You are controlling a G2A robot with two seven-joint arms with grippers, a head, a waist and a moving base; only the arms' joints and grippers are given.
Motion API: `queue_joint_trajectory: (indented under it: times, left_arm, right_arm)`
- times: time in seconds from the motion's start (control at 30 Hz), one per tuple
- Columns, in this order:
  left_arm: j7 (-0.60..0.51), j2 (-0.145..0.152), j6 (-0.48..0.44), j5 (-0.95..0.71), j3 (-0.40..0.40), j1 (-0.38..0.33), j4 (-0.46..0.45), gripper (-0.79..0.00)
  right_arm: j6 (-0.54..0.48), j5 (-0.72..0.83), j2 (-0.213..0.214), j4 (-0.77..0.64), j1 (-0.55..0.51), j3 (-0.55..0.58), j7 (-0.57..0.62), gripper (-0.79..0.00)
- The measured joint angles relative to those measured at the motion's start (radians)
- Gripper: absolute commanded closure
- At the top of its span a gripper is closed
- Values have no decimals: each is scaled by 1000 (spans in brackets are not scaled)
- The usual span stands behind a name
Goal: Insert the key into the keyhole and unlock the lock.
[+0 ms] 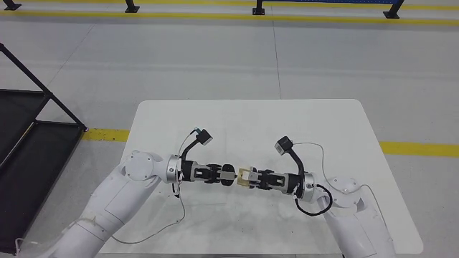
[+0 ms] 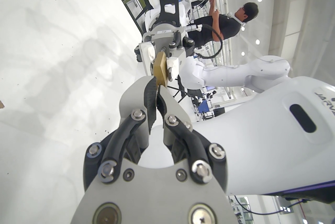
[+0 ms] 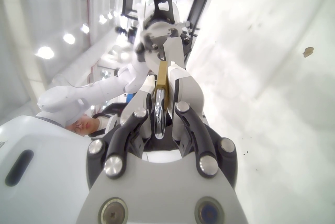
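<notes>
From the left: the left gripper (image 1: 228,176) hangs over the bench (image 1: 251,122), about midway between its front and back edges and a little left of centre. Its black ribbed pads (image 2: 149,96) are pinched nearly together on a thin sliver I take for the key (image 2: 157,88), most of it hidden between them. The key's tip meets the end of the brass lock (image 2: 161,69), though I cannot tell whether it sits in the keyhole or only against the face. The lock is off the bench, clamped in the right gripper (image 3: 162,78), with its silver shackle (image 3: 159,112) pointing back toward that wrist.

The key is held by so little that a slight mismatch between the two arms could make it skid off the face or pivot in the pads. Pushing harder might shove the lock back through the right gripper's hold. Twisting before the key is fully home could bend it or drop it onto the bench
</notes>
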Motion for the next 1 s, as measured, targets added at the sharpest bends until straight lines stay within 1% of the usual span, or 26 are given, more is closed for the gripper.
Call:
queue_joint_trajectory:
  times: [0.57,0.6,0.63,0.67,0.7,0.97,1.0]
  left_arm:
    - [-17,-2,0,-8,7,-2,1,0]
    - [-20,-2,-1,-11,8,-2,1,-114]
    - [-23,-2,-2,-13,8,-3,1,-326]
    - [-25,-2,-3,-15,8,-3,2,-582]
    - [-27,-2,-3,-18,8,-3,2,-785]
    - [-31,4,-23,-43,-23,11,0,-785]
    - [-31,5,-24,-45,-27,14,1,-767]
  right_arm:
    - [6,31,16,9,14,-25,0,0]
    - [6,31,17,9,14,-26,-1,0]
    - [6,32,18,10,14,-27,-2,0]
    - [6,33,19,11,15,-28,-5,0]
    - [7,34,20,11,15,-28,-6,0]
    - [5,46,28,12,16,-28,-25,0]
    - [4,47,29,12,16,-28,-27,0]
